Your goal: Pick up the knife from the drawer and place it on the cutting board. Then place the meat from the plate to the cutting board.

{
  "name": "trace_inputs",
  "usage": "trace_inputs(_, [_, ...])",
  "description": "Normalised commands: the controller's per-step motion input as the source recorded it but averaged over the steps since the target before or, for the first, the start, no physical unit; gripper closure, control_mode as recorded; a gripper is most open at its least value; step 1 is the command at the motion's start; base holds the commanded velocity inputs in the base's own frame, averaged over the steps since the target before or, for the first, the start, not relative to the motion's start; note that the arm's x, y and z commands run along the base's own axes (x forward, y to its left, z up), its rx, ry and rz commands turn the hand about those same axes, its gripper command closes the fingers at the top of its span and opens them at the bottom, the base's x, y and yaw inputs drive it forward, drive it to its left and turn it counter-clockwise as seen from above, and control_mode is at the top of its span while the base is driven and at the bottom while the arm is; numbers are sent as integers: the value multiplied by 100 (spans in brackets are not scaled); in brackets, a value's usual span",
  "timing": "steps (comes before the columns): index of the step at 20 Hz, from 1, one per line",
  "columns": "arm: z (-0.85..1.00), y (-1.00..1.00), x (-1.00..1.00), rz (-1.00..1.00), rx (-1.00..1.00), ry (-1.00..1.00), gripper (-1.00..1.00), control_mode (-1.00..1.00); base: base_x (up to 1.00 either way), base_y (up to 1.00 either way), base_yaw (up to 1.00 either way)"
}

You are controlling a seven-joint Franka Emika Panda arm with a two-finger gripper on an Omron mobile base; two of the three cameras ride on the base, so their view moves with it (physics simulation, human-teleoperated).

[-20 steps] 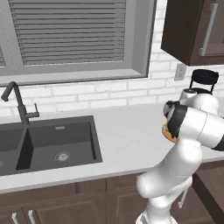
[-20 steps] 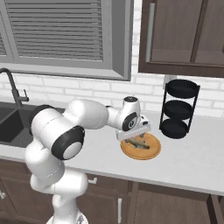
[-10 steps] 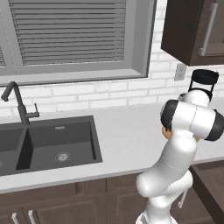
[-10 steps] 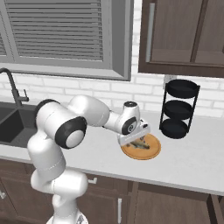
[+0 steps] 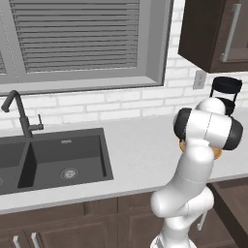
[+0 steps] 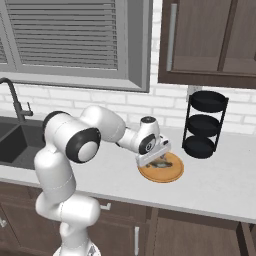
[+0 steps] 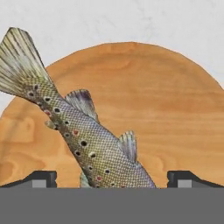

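Observation:
The plate point(image 6: 169, 173), round and orange-tan, lies on the counter right of the sink; the hand view shows its wood-grain face point(image 7: 170, 105). Across it lies the meat point(image 7: 83, 140), a speckled grey-green fish with its tail toward the upper left of that view; it is a small dark shape point(image 6: 161, 163) in the right base view. My gripper point(image 6: 154, 159) hangs low over the plate's left part. It is open point(image 7: 113, 179), one fingertip on each side of the fish's body and neither touching it. The cutting board and the knife are out of view.
A black three-tier round rack point(image 6: 202, 125) stands just right of the plate, against the brick wall. The dark sink point(image 5: 58, 157) and its faucet point(image 5: 19, 114) lie to the left. Dark cabinets hang above the rack. My own arm hides most of the plate point(image 5: 217, 154) in the left base view.
The hand has come down closer to the plate and the fish. The arm's elbow and shoulder have swung round. The plate has not moved, but the fish has shifted and turned a little on it.

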Motion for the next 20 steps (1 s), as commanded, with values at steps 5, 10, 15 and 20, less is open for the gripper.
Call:
trace_inputs(5, [-1, 0, 6, 5, -3, 0, -100, -100, 0, 0, 0])
trace_inputs(10, [-29, 0, 6, 5, -3, 0, -100, -100, 0, 0, 0])
trace_inputs(15, [-60, 0, 0, 4, -1, 0, 100, -100, 0, 0, 0])
trace_inputs(20, [-49, 4, -21, 3, -1, 2, 100, -100, 0, 0, 0])
